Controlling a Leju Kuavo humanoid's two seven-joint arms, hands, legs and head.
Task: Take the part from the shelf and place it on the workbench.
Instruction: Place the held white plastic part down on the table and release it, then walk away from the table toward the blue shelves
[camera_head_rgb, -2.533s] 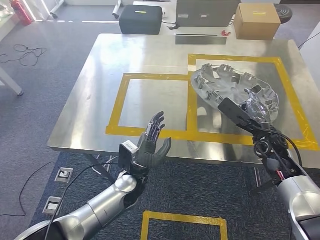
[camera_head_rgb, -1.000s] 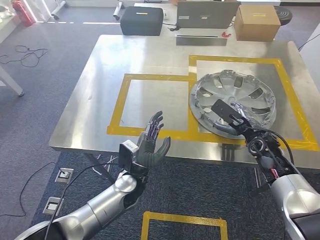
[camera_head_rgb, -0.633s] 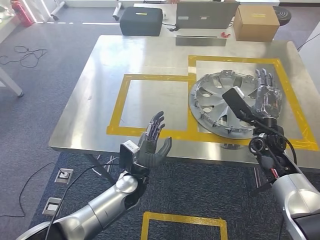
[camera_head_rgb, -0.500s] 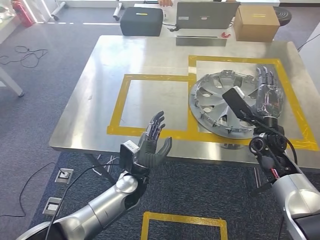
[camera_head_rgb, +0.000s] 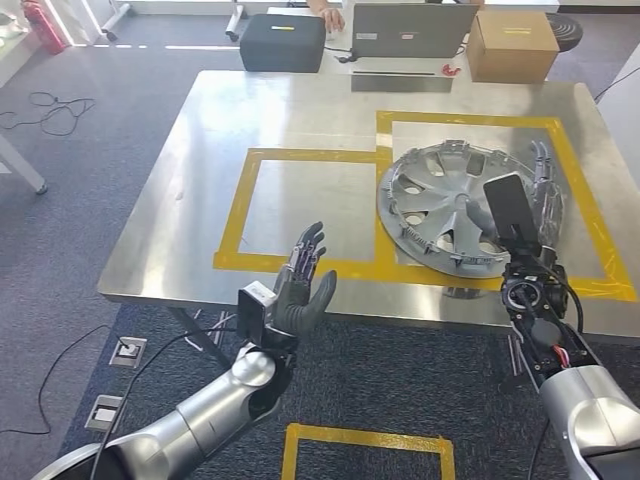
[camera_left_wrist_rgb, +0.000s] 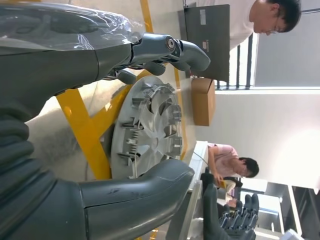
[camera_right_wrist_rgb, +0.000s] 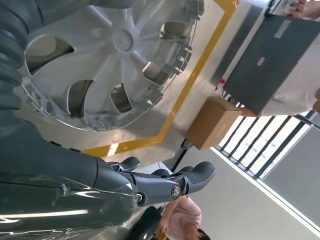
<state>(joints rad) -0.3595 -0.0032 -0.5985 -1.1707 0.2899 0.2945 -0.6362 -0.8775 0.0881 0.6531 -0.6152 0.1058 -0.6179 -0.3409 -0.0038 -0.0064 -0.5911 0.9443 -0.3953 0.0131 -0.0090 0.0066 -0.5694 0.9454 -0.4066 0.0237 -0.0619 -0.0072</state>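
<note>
- Left hand (camera_head_rgb: 302, 290): raised in front of the near edge of the tabletop (camera_head_rgb: 302, 110), palm turned inward, fingers (camera_head_rgb: 308, 250) spread and extended, nothing held. Left wrist view confirms it: thumb and fingers apart, with free space between them.
- Left yellow tape rectangle (camera_head_rgb: 235, 215): marked on the steel surface ahead of the left hand; nothing lies inside it.
- Wheel cover (camera_head_rgb: 445, 205): silver, spoked, lying flat on the tabletop inside the right yellow tape rectangle (camera_head_rgb: 573, 160). Its near-left rim overlaps the tape strip shared by the two rectangles. Seen also in the left wrist view (camera_left_wrist_rgb: 149, 127) and the right wrist view (camera_right_wrist_rgb: 113, 60).
- Right hand (camera_head_rgb: 540, 195): held above the right side of the wheel cover, fingers (camera_head_rgb: 540, 160) straight and apart, pointing away from the robot. Grips nothing; right wrist view shows the fingers extended clear of the cover.
- Far edge, beyond the tabletop: black case (camera_head_rgb: 282, 40), laptop (camera_head_rgb: 407, 28), cardboard box (camera_head_rgb: 513, 42). A person's hand (camera_head_rgb: 330, 14) rests near the laptop.
</note>
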